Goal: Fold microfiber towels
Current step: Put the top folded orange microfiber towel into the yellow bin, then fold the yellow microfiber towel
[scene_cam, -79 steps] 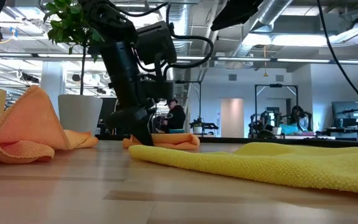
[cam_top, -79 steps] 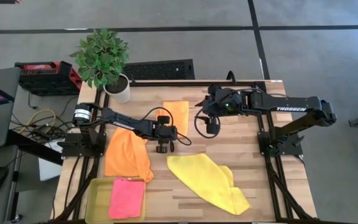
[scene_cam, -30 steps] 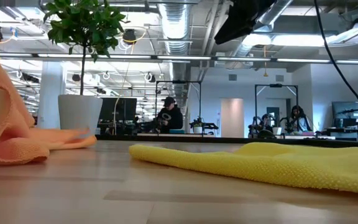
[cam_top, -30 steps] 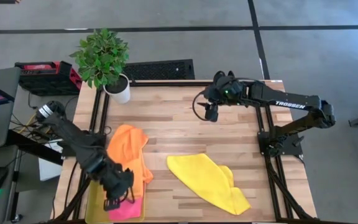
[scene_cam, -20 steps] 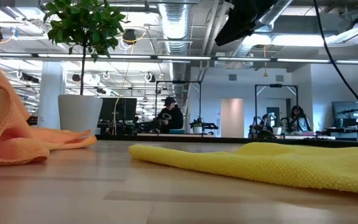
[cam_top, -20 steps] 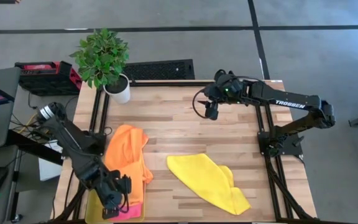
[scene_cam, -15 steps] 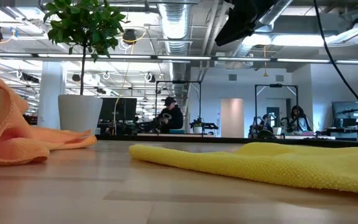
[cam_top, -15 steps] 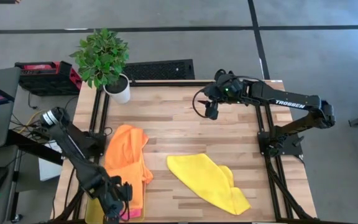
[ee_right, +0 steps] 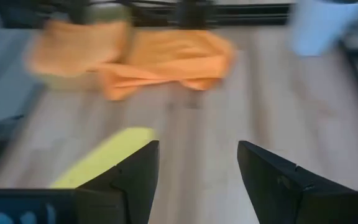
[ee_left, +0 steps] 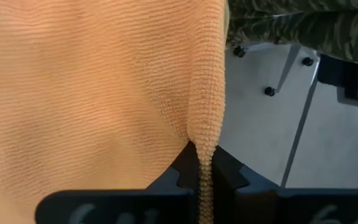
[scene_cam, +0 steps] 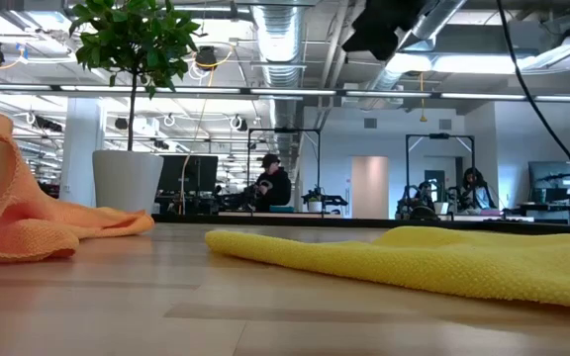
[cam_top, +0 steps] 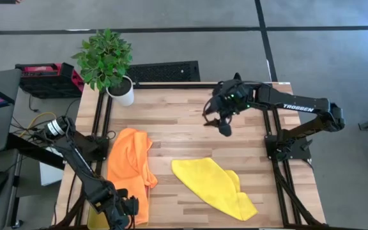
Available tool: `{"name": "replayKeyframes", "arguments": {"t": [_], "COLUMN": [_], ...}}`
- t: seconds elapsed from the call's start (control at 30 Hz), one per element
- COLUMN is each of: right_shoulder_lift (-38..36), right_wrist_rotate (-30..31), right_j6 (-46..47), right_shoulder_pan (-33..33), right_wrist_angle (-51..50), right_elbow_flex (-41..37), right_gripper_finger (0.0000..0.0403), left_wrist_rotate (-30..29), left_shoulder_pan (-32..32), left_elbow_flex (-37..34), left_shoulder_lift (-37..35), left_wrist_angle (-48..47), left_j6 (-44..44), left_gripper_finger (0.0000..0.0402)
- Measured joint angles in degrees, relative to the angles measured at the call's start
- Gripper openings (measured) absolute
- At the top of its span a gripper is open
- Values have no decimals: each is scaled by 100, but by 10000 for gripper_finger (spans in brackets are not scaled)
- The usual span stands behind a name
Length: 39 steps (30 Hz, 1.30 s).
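1. We see our left gripper at the tabletop's near left corner, fingers clamped on an orange towel's edge.
2. Our right gripper hovers near the far right, jaws wide, empty.
3. The yellow towel lies near the near edge.

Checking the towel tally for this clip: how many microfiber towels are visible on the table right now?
3 for certain. A crumpled orange microfiber towel lies at the table's left, another orange one pinched by the left gripper at the near-left corner. A yellow microfiber towel lies near centre. Others may be hidden beneath the orange.
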Motion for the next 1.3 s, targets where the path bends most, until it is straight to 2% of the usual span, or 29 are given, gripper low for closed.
{"name": "replayKeyframes", "arguments": {"t": [0.13,0.23,0.47,0.7,0.87,1.1,1.17,1.3], "right_shoulder_lift": [-2,-1,0,-1,0,-2,-2,-1], "right_wrist_rotate": [-1052,-1454,-1463,-1456,-1452,-1450,-1448,-1448], "right_j6": [203,230,268,269,271,271,271,270], "right_shoulder_pan": [0,24,125,125,125,125,125,126], "right_wrist_angle": [-33,-35,-32,-26,-25,-25,-25,-25], "right_elbow_flex": [-1,-1,-1,-1,-1,-1,-1,-1], "right_gripper_finger": [240,240,240,240,240,240,240,240], "left_wrist_rotate": [-13,22,342,400,439,1018,1156,1075], "left_shoulder_pan": [-64,-131,-143,-112,-112,-112,-101,-101], "left_elbow_flex": [0,0,-2,-2,-2,-2,-2,-2], "left_shoulder_lift": [42,162,460,470,470,470,469,275], "left_wrist_angle": [8,16,9,-28,-177,-235,-271,-288], "left_j6": [69,133,147,-21,-317,-562,-809,-1177], "left_gripper_finger": [0,0,0,6,48,129,142,150]}}
